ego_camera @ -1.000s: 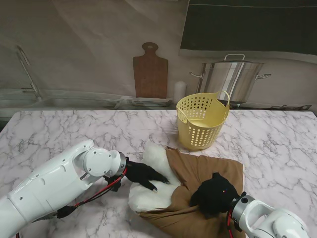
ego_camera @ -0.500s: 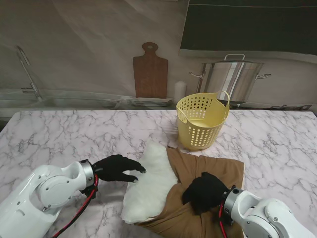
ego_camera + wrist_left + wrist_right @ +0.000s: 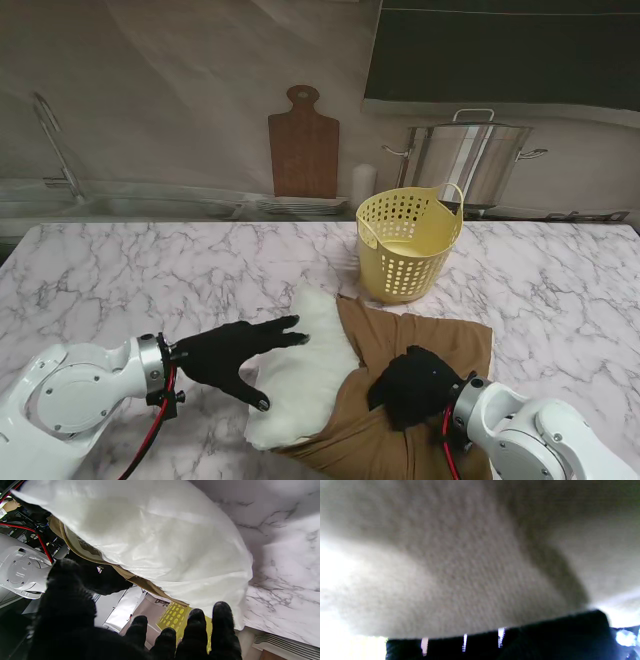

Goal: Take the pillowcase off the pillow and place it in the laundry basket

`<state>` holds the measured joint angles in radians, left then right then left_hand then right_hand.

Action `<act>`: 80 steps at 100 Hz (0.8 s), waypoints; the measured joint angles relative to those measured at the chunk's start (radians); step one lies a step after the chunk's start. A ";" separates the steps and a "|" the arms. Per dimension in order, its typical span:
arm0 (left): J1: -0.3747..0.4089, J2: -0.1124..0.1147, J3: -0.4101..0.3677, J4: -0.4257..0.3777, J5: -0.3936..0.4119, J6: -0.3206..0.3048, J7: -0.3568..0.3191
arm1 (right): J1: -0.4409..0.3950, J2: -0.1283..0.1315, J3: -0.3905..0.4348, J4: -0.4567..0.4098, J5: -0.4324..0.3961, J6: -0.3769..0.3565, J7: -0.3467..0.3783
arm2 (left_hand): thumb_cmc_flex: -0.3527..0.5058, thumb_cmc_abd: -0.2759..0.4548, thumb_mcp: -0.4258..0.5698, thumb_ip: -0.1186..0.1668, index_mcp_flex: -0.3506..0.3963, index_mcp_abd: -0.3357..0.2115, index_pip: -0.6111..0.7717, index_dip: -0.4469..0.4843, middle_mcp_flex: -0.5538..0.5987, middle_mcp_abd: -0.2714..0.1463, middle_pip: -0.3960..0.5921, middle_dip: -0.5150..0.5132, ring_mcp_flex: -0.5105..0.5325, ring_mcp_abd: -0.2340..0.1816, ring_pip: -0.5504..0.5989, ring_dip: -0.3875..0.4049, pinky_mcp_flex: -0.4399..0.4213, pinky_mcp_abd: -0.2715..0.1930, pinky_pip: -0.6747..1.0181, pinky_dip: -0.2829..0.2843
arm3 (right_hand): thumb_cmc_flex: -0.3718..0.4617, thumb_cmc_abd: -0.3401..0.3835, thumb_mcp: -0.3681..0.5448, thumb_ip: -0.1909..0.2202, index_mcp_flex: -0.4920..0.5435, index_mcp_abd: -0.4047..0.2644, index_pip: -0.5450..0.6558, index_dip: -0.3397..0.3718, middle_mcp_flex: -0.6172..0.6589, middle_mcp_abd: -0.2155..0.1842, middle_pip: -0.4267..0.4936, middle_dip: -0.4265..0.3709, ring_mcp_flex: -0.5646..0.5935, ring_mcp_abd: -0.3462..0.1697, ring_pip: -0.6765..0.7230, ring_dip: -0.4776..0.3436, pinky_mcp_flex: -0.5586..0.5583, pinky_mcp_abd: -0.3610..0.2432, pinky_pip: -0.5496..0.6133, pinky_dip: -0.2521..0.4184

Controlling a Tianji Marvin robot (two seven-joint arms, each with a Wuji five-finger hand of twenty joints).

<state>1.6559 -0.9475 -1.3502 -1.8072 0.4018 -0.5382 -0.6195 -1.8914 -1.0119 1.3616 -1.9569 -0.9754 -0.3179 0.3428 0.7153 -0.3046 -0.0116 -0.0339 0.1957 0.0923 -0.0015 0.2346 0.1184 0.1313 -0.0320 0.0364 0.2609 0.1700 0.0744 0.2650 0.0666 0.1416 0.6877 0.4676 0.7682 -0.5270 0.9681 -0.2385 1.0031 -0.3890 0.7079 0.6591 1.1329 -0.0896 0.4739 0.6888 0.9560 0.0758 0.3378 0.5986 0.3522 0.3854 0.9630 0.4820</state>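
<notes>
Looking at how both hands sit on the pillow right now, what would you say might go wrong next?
The left hand is open over the white pillow, not gripping it, so the pillow may slide along when the right hand pulls the brown pillowcase. The yellow laundry basket stands right behind the pillow; a sweep could tip it.

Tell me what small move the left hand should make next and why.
Probably close the left hand on the exposed white pillow. Its fingers are spread over that end, not gripping, while the right hand is bunched on the brown pillowcase, which covers the pillow's other half. A grip would let the arms pull apart.
</notes>
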 measured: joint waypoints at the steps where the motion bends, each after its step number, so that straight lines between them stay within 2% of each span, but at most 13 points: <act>1: -0.001 0.001 0.001 0.002 -0.003 0.001 -0.001 | 0.000 0.000 0.000 0.000 0.000 0.000 0.000 | -0.001 0.000 0.000 0.000 0.000 0.001 -0.008 -0.001 0.000 0.003 0.000 -0.002 -0.003 0.000 -0.001 -0.002 -0.002 -0.001 0.000 -0.001 | 0.000 0.000 0.000 0.000 0.000 0.000 0.000 0.000 0.000 0.000 0.000 0.000 0.000 0.000 0.000 0.000 0.000 0.000 0.000 0.000; 12: -0.017 0.006 0.023 0.027 -0.057 0.004 -0.019 | 0.000 0.000 0.001 0.001 0.000 0.000 -0.001 | -0.023 -0.011 0.000 0.000 -0.035 0.013 -0.011 -0.039 0.000 0.021 0.000 -0.012 -0.063 0.004 -0.013 -0.044 -0.003 -0.007 0.000 -0.028 | 0.000 0.000 0.000 0.000 0.000 0.000 0.000 0.000 0.000 0.000 0.000 0.000 0.001 0.000 0.000 0.000 0.000 0.000 0.000 0.000; 20: -0.020 0.006 0.036 0.039 -0.052 0.000 -0.013 | 0.000 0.000 0.002 0.001 -0.001 0.001 -0.006 | -0.024 -0.011 0.000 0.000 -0.036 0.024 -0.012 -0.091 -0.010 0.034 0.000 -0.013 -0.107 0.014 -0.020 -0.081 -0.014 -0.007 0.000 -0.056 | 0.000 0.000 0.000 0.000 0.000 0.000 0.000 0.000 0.000 0.000 0.000 -0.001 0.001 0.000 0.000 0.000 0.000 0.000 0.000 0.000; 32: -0.029 0.011 0.072 0.045 0.021 -0.027 0.000 | 0.000 -0.001 0.002 0.006 -0.001 0.001 -0.016 | -0.024 -0.011 0.000 0.000 -0.036 0.036 -0.022 -0.153 -0.010 0.041 0.000 -0.013 -0.147 0.016 -0.019 -0.103 -0.015 -0.009 0.000 -0.101 | 0.000 0.000 0.000 0.000 0.000 0.000 0.000 0.000 0.000 0.000 0.000 -0.001 0.002 0.000 0.000 0.000 0.000 -0.001 0.000 0.000; 40: -0.045 0.015 0.107 0.051 0.070 -0.033 0.002 | 0.000 -0.001 0.002 0.009 -0.001 0.001 -0.020 | -0.008 -0.011 0.000 0.000 -0.036 0.036 -0.023 -0.189 -0.010 0.041 0.000 -0.013 -0.155 0.014 -0.018 -0.106 -0.015 -0.032 0.000 -0.116 | 0.000 0.000 0.000 0.000 0.001 0.000 0.000 0.000 0.000 0.000 0.001 -0.001 0.002 0.000 0.002 0.001 0.000 -0.001 0.001 0.000; 47: -0.056 0.015 0.125 0.055 0.132 -0.033 0.013 | 0.001 -0.001 0.001 0.011 0.000 0.001 -0.023 | 0.037 -0.011 -0.004 0.000 -0.036 0.049 -0.023 -0.212 -0.010 0.041 0.000 -0.013 -0.156 0.014 -0.012 -0.107 -0.014 -0.033 0.000 -0.121 | 0.000 0.000 0.000 0.000 0.001 0.000 0.000 0.000 0.000 0.000 0.001 -0.001 0.004 0.000 0.002 0.001 0.000 -0.001 0.002 0.000; 55: -0.070 0.014 0.152 0.073 0.144 -0.032 0.038 | 0.002 -0.002 0.000 0.014 0.001 0.001 -0.027 | 0.086 -0.011 -0.004 0.000 -0.036 0.051 -0.023 -0.227 -0.011 0.041 0.000 -0.013 -0.157 0.011 -0.006 -0.107 -0.010 -0.041 0.000 -0.124 | 0.000 0.000 0.000 0.000 0.001 0.000 0.000 0.000 0.001 0.000 0.001 -0.001 0.006 0.000 0.003 0.001 0.000 -0.001 0.003 0.000; 64: -0.080 0.008 0.175 0.100 0.139 -0.033 0.083 | 0.003 -0.002 -0.001 0.017 0.003 0.001 -0.031 | 0.154 -0.011 -0.004 0.007 -0.036 0.051 -0.023 -0.229 -0.010 0.036 0.000 -0.013 -0.131 -0.004 0.018 -0.107 0.023 -0.049 0.002 -0.124 | 0.000 0.000 0.000 0.000 0.001 0.000 0.000 0.000 0.001 0.000 0.002 -0.001 0.006 0.000 0.007 0.001 0.000 -0.001 0.004 0.000; 70: -0.084 0.001 0.188 0.124 0.139 -0.039 0.135 | 0.004 -0.002 -0.002 0.020 0.005 0.001 -0.036 | 0.188 -0.013 -0.004 0.007 -0.036 0.047 -0.023 -0.229 -0.011 0.011 0.000 -0.013 -0.085 -0.025 0.024 -0.107 0.035 -0.057 0.014 -0.116 | 0.000 0.000 0.000 0.000 0.001 0.000 0.000 0.000 0.001 0.000 0.002 -0.001 0.006 0.000 0.011 0.001 0.000 -0.001 0.006 0.000; 74: -0.088 -0.001 0.198 0.135 0.131 -0.039 0.140 | 0.005 -0.002 -0.003 0.023 0.007 0.001 -0.043 | 0.200 -0.014 -0.007 0.007 -0.036 0.038 -0.023 -0.229 0.000 -0.006 0.000 -0.013 -0.051 -0.036 0.028 -0.107 0.051 -0.058 0.014 -0.112 | 0.000 0.000 0.000 0.000 0.001 0.000 0.000 0.000 0.001 0.000 0.003 -0.001 0.007 0.000 0.019 0.001 0.000 -0.001 0.008 0.000; 80: -0.100 -0.004 0.219 0.150 0.119 -0.036 0.142 | 0.006 -0.002 -0.005 0.029 0.014 0.000 -0.058 | 0.213 -0.013 -0.019 0.007 -0.033 0.032 -0.010 -0.129 0.107 -0.025 0.025 0.007 0.022 -0.050 0.037 -0.111 0.077 -0.059 0.014 -0.106 | 0.000 0.008 -0.006 0.000 -0.017 0.000 -0.014 -0.002 0.000 0.001 0.003 -0.001 0.007 0.000 0.025 0.001 0.000 -0.001 0.008 0.000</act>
<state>1.5563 -0.9513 -1.1311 -1.6576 0.5207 -0.5743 -0.4780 -1.8857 -1.0141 1.3562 -1.9277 -0.9617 -0.3175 0.2846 0.9283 -0.3176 -0.0311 -0.0273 0.1627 0.1243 -0.0112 0.1052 0.2249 0.1059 -0.0067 0.0437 0.2826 0.1204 0.1114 0.1537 0.1436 0.0824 0.7013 0.3612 0.7682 -0.5193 0.9625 -0.2385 0.9860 -0.3890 0.6943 0.6567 1.1331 -0.0890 0.4765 0.6879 0.9634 0.0758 0.3629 0.5994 0.3526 0.3839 0.9714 0.4821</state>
